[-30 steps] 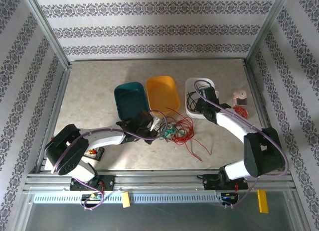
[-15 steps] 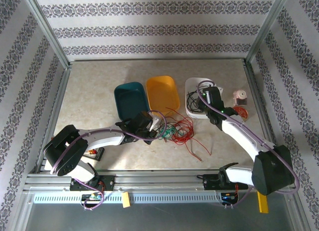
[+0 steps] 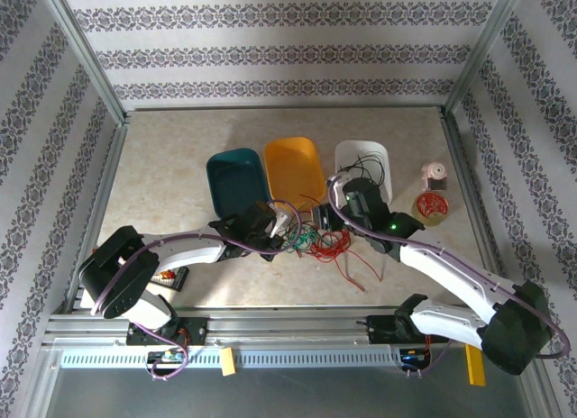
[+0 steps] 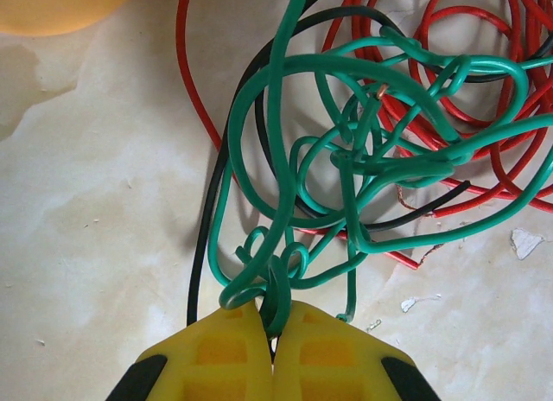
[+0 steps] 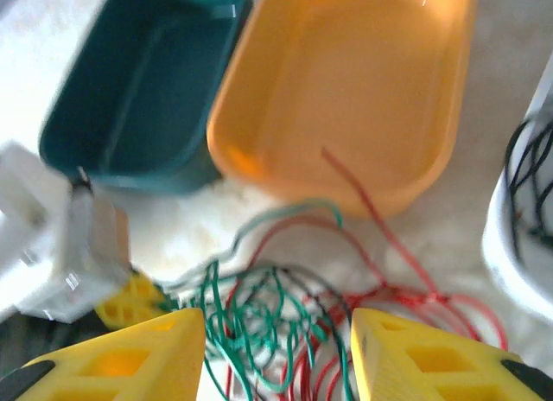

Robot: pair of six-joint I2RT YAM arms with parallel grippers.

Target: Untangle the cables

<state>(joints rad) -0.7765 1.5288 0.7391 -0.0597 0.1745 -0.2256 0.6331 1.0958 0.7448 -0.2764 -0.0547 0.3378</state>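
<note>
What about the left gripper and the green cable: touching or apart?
Touching. Left wrist view shows the left gripper shut, pinching a green cable loop.

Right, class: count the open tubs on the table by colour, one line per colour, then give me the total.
Teal tub: 1
Orange tub: 1
White tub: 1
Total: 3

A robotics lab booth — aluminium frame point(image 3: 86, 58), wallpaper-print walls point(image 3: 288, 53), robot arms point(image 3: 185, 249) bolted at the table's point(image 3: 171, 157) near edge.
</note>
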